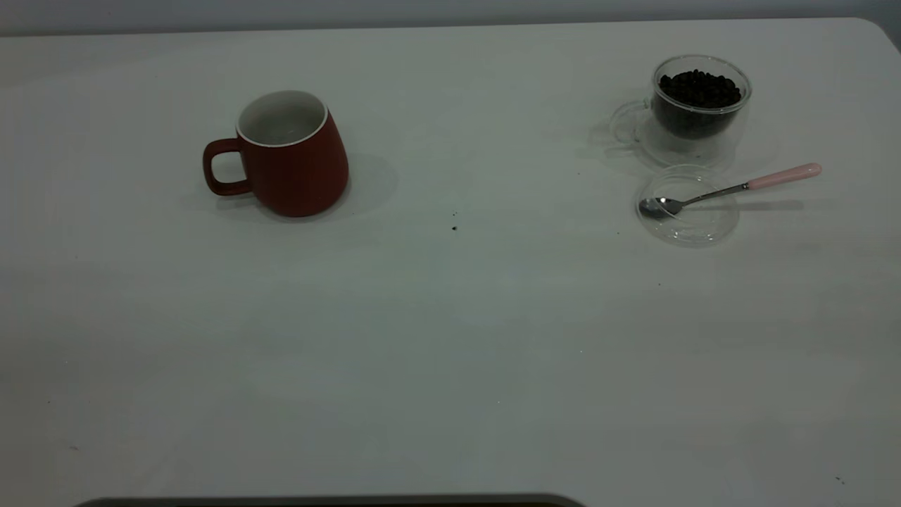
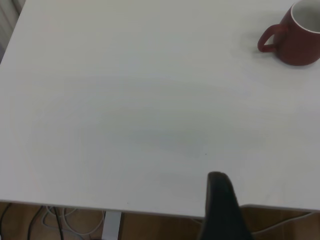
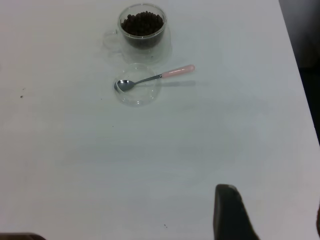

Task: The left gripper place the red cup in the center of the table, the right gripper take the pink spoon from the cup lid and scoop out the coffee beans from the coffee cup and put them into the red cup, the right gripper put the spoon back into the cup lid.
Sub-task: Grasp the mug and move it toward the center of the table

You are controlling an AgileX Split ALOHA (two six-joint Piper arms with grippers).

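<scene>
The red cup (image 1: 295, 158) stands upright at the left of the white table (image 1: 450, 338), handle pointing left; the left wrist view shows the red cup (image 2: 300, 42) far off. At the back right stands the clear coffee cup (image 1: 697, 105) (image 3: 142, 30), filled with coffee beans (image 1: 699, 88) (image 3: 143, 22). Just in front of it lies the cup lid (image 1: 693, 229) (image 3: 137, 97). The pink spoon (image 1: 732, 189) (image 3: 155, 77) rests with its bowl in the lid and its handle out to the right. My left gripper (image 2: 272, 210) and right gripper (image 3: 274, 212) hover open near the table's front edge, both outside the exterior view.
A few dark specks (image 1: 454, 227) lie near the table's middle. Cables (image 2: 65, 220) hang below the table edge in the left wrist view. The table's right edge (image 3: 300, 75) runs close to the coffee cup and lid.
</scene>
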